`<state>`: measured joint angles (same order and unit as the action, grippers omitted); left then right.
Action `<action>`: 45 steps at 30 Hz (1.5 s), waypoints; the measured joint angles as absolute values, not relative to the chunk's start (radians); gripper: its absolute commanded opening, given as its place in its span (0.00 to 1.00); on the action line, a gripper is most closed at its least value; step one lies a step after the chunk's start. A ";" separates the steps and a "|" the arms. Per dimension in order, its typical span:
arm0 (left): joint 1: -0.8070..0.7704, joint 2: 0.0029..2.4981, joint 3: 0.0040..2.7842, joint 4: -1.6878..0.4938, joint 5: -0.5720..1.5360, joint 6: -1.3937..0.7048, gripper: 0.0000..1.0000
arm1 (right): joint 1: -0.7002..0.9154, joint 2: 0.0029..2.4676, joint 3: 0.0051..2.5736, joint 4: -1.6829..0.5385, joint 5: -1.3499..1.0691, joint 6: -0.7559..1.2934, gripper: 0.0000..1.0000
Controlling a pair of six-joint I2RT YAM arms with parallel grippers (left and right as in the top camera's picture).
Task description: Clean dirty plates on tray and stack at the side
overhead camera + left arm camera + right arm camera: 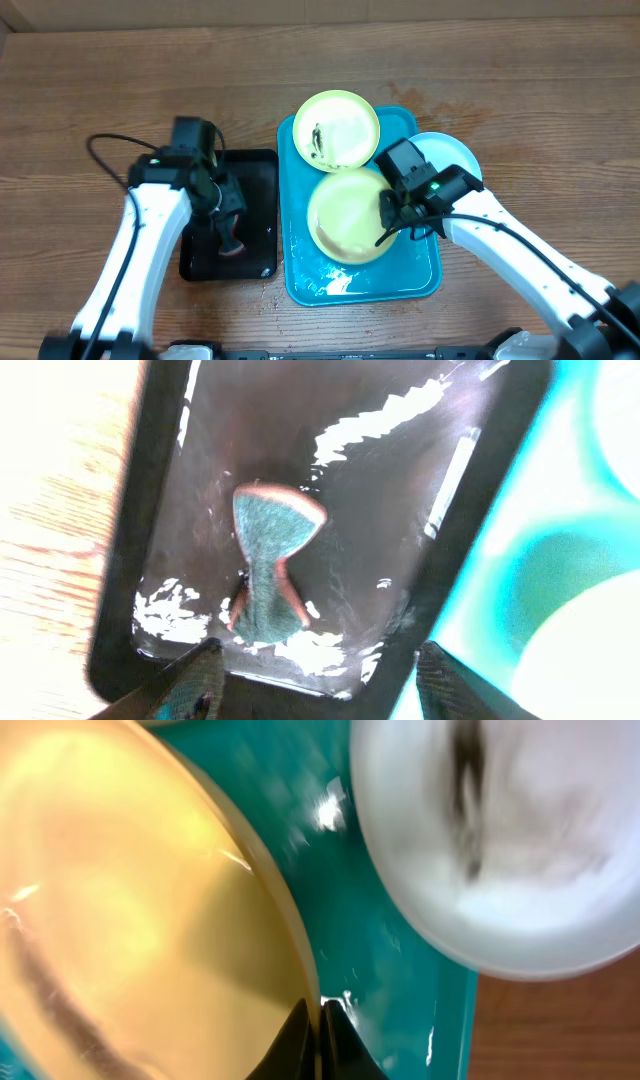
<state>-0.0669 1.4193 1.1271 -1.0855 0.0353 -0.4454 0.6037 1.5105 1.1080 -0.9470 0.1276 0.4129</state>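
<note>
The turquoise tray (pixel 360 285) holds two yellow-green plates. The far plate (pixel 336 130) has a dark smear and overhangs the tray's far rim. My right gripper (pixel 392 215) is shut on the right rim of the near plate (pixel 345 218); in the right wrist view the gripper (pixel 318 1040) pinches the plate's (pixel 140 900) edge above the wet tray (pixel 400 980). A light blue plate (pixel 452 158) lies beside the tray's right edge, partly under my right arm. My left gripper (pixel 222 212) hangs open over the black tray. Its fingers (pixel 200 680) are spread, with nothing between them.
A narrow black tray (pixel 255 175) lies left of the turquoise one, with a green sponge (pixel 270 560) lying pinched in the middle on its wet floor (pixel 380 490). A smeared plate (pixel 500 840) looks washed-out white in the right wrist view. Bare wooden table (pixel 80 80) surrounds everything.
</note>
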 measured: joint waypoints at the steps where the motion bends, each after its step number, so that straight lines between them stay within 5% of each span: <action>1: -0.062 1.394 1.155 -1.106 0.038 -0.442 0.70 | 0.637 1.502 1.161 -0.940 0.164 0.388 0.04; 5: -0.031 1.283 1.293 -1.201 0.060 -0.438 0.74 | 0.738 1.490 1.232 -0.844 0.243 0.334 0.04; 13: 0.047 1.090 1.533 -1.328 0.098 -0.436 1.00 | 0.947 1.534 1.236 -0.554 0.426 0.291 0.04; 28: 0.048 0.939 1.587 -1.349 0.102 -0.435 1.00 | 1.184 1.665 1.237 -0.355 0.987 0.164 0.04; 45: 0.048 0.942 1.587 -1.365 0.085 -0.435 1.00 | 1.301 1.665 1.237 -0.326 1.312 0.047 0.04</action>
<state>0.0479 0.9424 1.5867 -1.3655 0.0853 -0.4347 1.3010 1.6653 1.2366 -0.3260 1.3125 0.0475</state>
